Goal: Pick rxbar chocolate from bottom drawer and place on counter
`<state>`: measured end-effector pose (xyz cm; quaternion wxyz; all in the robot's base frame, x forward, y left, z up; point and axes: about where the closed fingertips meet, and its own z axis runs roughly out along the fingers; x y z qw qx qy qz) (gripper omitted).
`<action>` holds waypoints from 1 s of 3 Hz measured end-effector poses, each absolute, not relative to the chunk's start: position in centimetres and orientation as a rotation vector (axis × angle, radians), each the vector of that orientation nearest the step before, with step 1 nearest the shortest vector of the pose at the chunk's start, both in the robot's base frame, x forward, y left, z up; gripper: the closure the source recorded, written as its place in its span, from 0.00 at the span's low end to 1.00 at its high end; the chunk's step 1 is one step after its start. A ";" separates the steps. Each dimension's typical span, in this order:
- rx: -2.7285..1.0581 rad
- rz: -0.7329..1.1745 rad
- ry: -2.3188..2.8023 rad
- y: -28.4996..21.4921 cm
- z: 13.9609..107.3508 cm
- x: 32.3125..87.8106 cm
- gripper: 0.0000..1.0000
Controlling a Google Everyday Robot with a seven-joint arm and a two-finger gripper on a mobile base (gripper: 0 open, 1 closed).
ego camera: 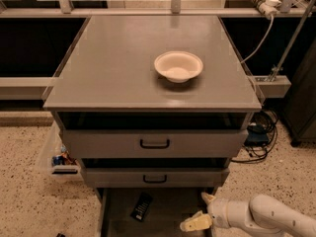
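While the rxbar (142, 206) lies left in the drawer (165, 217), the gripper (201, 211) hangs wide open, empty, at its right; a bowl (178, 66) sits on the counter (113, 68).

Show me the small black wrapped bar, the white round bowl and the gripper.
small black wrapped bar (142, 206): camera view, wrapper's middle.
white round bowl (178, 66): camera view, inner floor.
gripper (201, 211): camera view, between fingertips, over right side of bottom drawer (165, 216).
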<state>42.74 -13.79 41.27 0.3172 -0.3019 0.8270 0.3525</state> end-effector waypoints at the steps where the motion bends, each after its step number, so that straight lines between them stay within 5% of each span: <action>1: -0.783 0.936 2.175 -13.7 40.8 42.9 0.00; 3: -0.739 0.853 2.212 -13.2 36.2 44.1 0.00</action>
